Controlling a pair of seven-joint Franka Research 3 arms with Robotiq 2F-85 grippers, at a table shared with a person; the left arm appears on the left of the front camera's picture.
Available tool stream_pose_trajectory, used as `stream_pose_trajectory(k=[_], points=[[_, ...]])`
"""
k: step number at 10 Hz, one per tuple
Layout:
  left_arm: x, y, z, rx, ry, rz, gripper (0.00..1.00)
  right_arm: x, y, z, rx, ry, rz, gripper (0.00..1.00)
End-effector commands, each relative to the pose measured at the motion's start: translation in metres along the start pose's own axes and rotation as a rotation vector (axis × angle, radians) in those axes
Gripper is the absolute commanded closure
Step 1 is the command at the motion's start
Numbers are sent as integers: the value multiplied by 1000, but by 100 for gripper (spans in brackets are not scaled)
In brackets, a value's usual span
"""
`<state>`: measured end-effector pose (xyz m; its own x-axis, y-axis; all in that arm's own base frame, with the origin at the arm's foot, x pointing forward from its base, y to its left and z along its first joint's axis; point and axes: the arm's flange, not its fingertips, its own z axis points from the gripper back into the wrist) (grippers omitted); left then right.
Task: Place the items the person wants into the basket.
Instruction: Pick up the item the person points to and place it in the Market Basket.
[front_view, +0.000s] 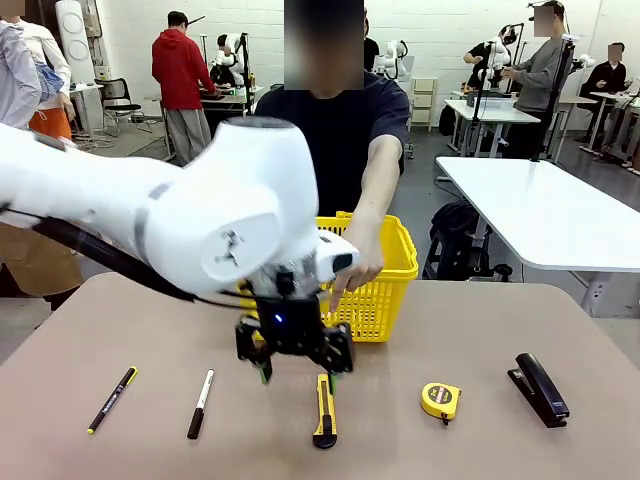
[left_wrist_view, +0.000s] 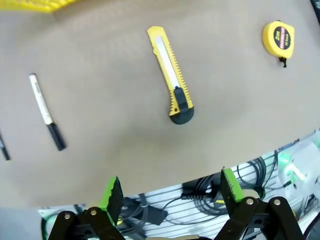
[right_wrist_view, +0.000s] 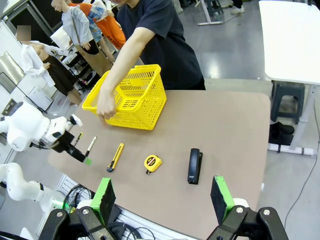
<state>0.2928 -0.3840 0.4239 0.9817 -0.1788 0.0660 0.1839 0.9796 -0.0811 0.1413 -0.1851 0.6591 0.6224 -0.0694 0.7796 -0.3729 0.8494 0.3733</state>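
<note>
Utility knife (front_view: 325, 410): light, stiff, smooth plastic, prob. slippery; best gripped mid-body, across narrow width. Left gripper (front_view: 299, 374) is held over it w/ jaws spread, nothing pinched. Right gripper (right_wrist_view: 162, 192) also spread.

The yellow tape measure (left_wrist_view: 278, 37) carries "2m" in yellow on its round black face, seen from the left wrist. A line of smaller reddish print beneath it is too blurred to read. The black pen (front_view: 112, 400) bears lettering along its barrel, too small to make out.
</note>
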Motion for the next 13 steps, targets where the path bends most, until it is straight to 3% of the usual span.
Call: stream_pose_trajectory(k=[1, 3, 5, 13], points=[[6, -20, -29, 43, -39, 91, 0, -1, 1, 1, 3, -4, 3, 0], [7, -26, -57, 58, -79, 161, 0, -1, 1, 1, 3, -4, 3, 0], [16, -30, -78, 88, -56, 183, 0, -1, 1, 1, 3, -4, 3, 0], [54, -38, -112, 86, -71, 247, 0, -1, 1, 1, 3, -4, 3, 0]])
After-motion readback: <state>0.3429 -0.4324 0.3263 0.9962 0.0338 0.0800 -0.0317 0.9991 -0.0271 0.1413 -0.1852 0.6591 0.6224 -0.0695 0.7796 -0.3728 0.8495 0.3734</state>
